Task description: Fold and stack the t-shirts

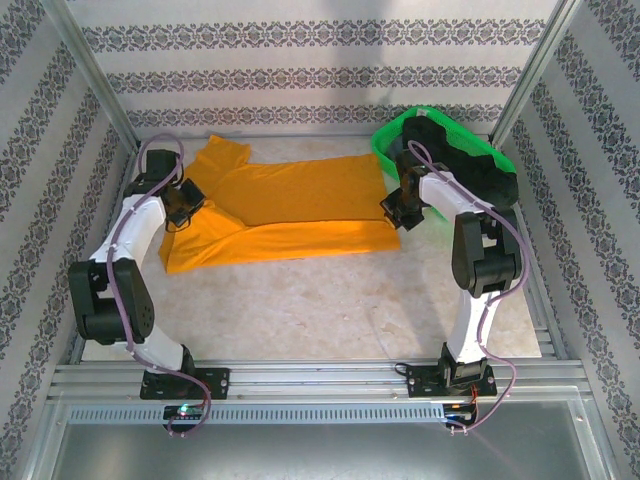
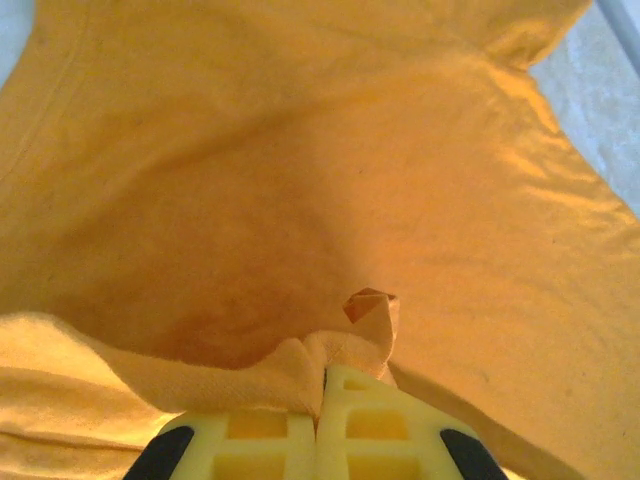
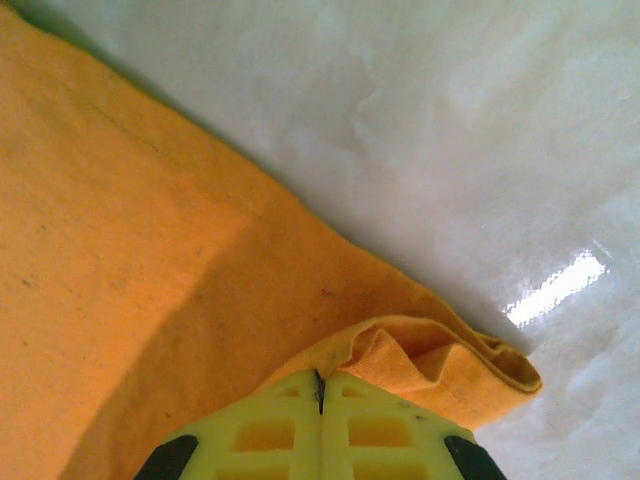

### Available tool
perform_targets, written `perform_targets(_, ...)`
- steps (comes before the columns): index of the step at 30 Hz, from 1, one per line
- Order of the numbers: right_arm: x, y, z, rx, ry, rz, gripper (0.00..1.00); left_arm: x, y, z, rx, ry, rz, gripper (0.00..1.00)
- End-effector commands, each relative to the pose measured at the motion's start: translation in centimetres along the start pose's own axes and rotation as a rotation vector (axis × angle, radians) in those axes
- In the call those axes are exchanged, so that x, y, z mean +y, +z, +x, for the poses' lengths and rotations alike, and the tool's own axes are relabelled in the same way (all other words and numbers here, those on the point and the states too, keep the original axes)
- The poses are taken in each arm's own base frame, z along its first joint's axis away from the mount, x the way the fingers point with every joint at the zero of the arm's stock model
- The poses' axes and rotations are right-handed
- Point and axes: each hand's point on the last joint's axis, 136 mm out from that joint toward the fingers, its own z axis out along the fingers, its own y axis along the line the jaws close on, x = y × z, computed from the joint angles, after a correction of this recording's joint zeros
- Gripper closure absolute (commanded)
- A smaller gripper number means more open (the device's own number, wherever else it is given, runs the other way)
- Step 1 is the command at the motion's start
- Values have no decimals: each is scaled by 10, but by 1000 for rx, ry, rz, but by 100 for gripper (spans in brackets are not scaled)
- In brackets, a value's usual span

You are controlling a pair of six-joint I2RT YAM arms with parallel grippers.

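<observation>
L gripper: yellow fingers pressed together, pinching a raised fold of the bright orange short-sleeved cloth t-shirt, bottom centre of L wrist view. R gripper: fingers closed, pinching bunched corner hem, bottom centre. Top view: shirt partly folded, upper centre on pale marbled table. Green plastic mesh basket upper right, just beside shirt.

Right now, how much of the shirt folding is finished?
Nothing is stacked yet. In hand: the left gripper and right gripper each pinch an edge of the orange t-shirt, lying mostly spread on the table. To do: finishing its folds, then the black t-shirt, seemingly bundled in the green basket, and stacking both.
</observation>
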Motion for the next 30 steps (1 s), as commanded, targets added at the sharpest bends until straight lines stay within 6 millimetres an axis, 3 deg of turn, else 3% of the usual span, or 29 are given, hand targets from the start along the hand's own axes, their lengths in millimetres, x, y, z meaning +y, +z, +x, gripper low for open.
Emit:
perform_targets(1, 2, -2, -7, -9, -15, 12, 100, -20, 2, -26, -67, 63, 67, 100)
perform_targets(27, 22, 12, -23, -10, -77, 15, 100, -8, 50, -41, -24, 98, -8, 100)
perform_targets(28, 24, 11, -24, -13, -85, 11, 92, -8, 50, -42, -20, 95, -6, 90)
perform_targets(30, 26, 1, -28, -45, -110, 2, 64, -8, 45, -46, -21, 91, -6, 68)
